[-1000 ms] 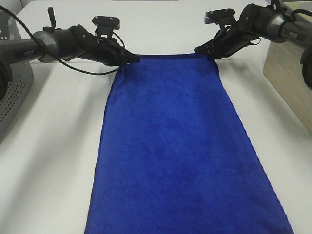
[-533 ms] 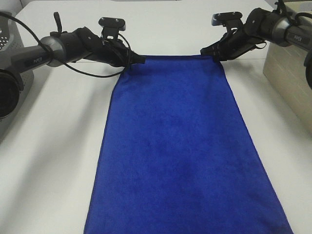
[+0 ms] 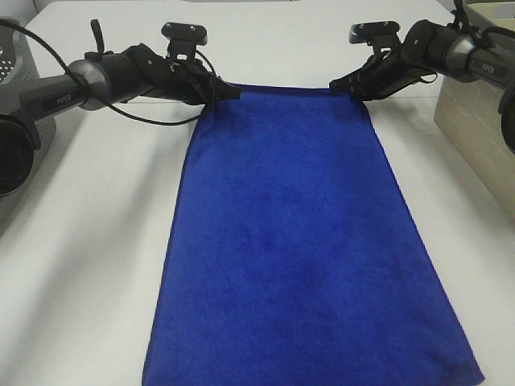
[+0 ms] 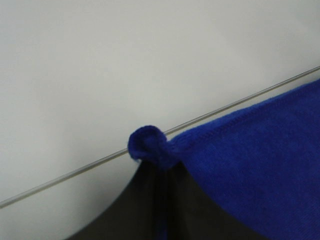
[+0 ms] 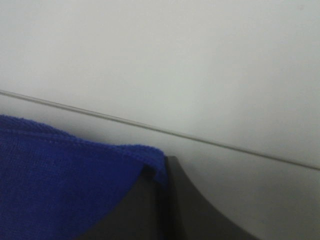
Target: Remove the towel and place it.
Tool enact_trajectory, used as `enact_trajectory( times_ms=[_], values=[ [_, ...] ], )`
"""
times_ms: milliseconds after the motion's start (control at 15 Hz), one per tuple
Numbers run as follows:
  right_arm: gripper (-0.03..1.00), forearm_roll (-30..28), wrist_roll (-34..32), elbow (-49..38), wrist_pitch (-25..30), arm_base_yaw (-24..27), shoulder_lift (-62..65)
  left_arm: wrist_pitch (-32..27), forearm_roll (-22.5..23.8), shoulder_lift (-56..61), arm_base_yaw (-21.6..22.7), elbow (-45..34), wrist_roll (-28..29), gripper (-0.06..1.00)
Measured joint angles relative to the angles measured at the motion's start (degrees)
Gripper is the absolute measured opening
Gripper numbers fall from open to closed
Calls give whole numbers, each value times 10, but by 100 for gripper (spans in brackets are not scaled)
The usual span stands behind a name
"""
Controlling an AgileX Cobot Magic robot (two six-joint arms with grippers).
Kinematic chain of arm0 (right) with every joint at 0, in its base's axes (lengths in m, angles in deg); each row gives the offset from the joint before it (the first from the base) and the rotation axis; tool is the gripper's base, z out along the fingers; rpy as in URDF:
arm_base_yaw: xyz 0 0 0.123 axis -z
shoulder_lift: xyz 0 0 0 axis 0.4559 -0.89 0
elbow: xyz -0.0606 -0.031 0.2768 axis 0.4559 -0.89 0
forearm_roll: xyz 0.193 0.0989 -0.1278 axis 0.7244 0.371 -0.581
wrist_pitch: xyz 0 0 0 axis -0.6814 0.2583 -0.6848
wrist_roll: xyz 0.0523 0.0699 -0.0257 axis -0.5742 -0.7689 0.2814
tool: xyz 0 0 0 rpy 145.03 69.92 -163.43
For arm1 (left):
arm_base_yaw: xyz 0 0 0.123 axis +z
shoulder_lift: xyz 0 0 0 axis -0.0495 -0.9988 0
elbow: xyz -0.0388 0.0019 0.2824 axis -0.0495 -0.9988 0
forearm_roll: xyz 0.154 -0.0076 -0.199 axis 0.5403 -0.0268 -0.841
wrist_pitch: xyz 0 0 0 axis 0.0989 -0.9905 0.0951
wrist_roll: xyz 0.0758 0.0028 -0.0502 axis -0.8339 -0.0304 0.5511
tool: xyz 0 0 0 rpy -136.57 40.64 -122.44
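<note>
The deep-blue towel [image 3: 298,233] lies stretched out flat on the white table [image 3: 80,265], running from the far middle to the near edge of the exterior view. My left gripper [image 3: 228,93] is shut on its far left corner, which bunches between the jaws in the left wrist view [image 4: 150,147]. My right gripper [image 3: 339,84] is shut on its far right corner, seen pinched in the right wrist view [image 5: 152,162]. The far edge is pulled taut between both grippers. No white tag shows.
A grey perforated basket [image 3: 16,88] stands at the far left edge. A beige box [image 3: 483,121] stands at the right edge. A thin seam line crosses the table beyond the towel [image 4: 75,172].
Both grippers have carried the towel's far corners farther away, drawing the towel across the table. Its near edge now shows at the bottom of the exterior view.
</note>
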State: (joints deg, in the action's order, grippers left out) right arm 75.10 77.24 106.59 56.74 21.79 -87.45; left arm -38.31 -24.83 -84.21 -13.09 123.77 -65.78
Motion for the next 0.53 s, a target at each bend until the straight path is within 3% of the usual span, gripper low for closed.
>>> enact_trajectory(
  times_ms=[533],
  values=[
    [0, 11, 0, 0, -6, 0, -10, 21, 0, -7, -1, 0, -9, 3]
  ],
)
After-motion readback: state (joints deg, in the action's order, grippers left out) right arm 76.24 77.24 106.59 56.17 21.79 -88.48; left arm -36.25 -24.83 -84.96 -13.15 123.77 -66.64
